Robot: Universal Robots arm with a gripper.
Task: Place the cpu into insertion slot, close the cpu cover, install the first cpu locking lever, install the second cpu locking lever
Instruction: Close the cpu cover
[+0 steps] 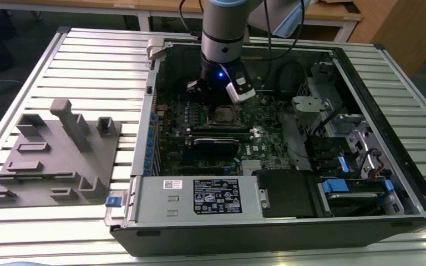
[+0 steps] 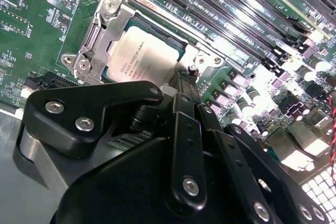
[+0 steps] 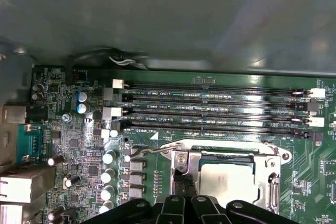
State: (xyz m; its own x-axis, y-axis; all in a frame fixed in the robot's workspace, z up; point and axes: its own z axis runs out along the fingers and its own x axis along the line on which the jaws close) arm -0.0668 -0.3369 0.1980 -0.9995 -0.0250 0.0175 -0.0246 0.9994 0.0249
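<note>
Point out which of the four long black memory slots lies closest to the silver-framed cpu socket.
The end long black memory slot, running beside the thin square silvery cpu cover; the other three lie farther off.

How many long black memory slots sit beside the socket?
4 memory slots, parallel and side by side in the first wrist view: the first nearest the case wall, second, third, fourth nearest the insertion slot. None looks hidden.

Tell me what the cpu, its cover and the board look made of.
The cpu: dull silver-grey metal face, satin, with only soft glare. The cover: bright bare metal, likely steel, with sharp glints along its stamped edges. The board: green lacquered circuit laminate, probably fibreglass, slightly glossy between soldered parts.
</note>
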